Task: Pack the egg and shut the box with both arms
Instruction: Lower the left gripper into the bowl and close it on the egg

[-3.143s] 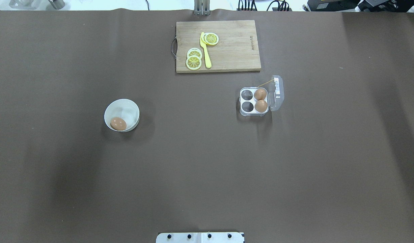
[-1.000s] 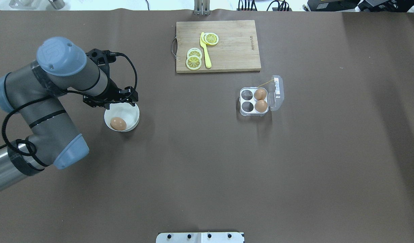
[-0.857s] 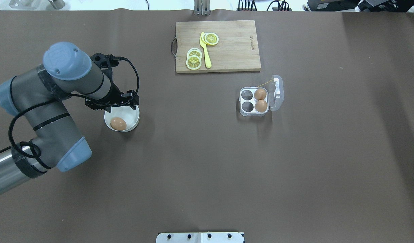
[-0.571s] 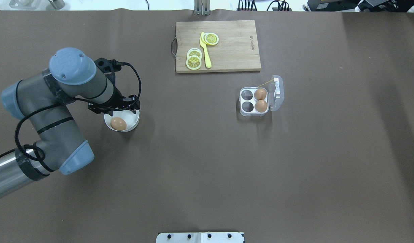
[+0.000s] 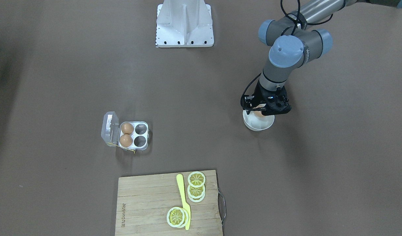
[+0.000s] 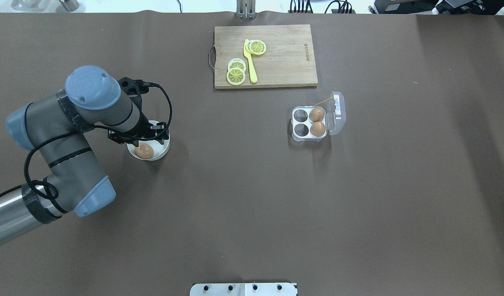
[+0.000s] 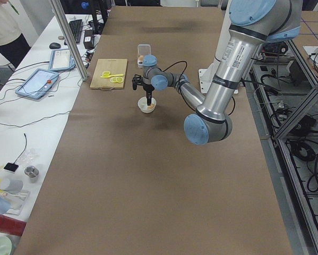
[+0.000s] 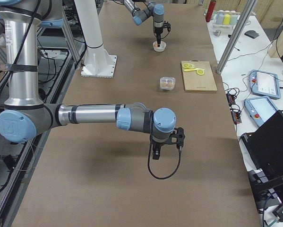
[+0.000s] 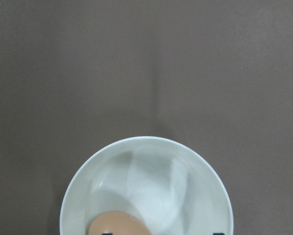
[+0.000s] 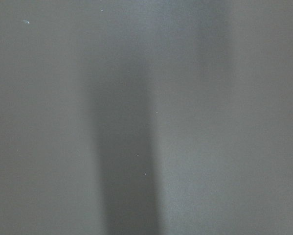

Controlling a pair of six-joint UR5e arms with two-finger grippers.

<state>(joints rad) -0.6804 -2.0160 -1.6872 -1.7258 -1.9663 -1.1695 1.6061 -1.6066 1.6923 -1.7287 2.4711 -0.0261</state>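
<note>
An orange-brown egg (image 6: 144, 151) lies in a round white bowl (image 6: 164, 148) at the table's left. My left gripper (image 6: 141, 139) hangs straight over the bowl, just above the egg. In the left wrist view the egg (image 9: 119, 224) sits at the bottom edge with the two fingertips far apart, one over it and one to its right, so the gripper is open. The clear box (image 6: 301, 130) stands open at centre right, lid (image 6: 337, 113) folded to the right, with two eggs (image 6: 316, 121) in its right cells. My right gripper (image 8: 156, 154) shows only in the exterior right view; I cannot tell its state.
A wooden cutting board (image 6: 280, 61) with lemon slices (image 6: 236, 72) and a yellow knife (image 6: 250, 61) lies at the far middle. The white stand (image 5: 184, 23) is at the robot's edge. The right wrist view shows only brown table cover.
My left arm came in from the left and moved toward the near side, from the bowl's far rim to over the egg. The egg, the bowl and the box have not moved.
</note>
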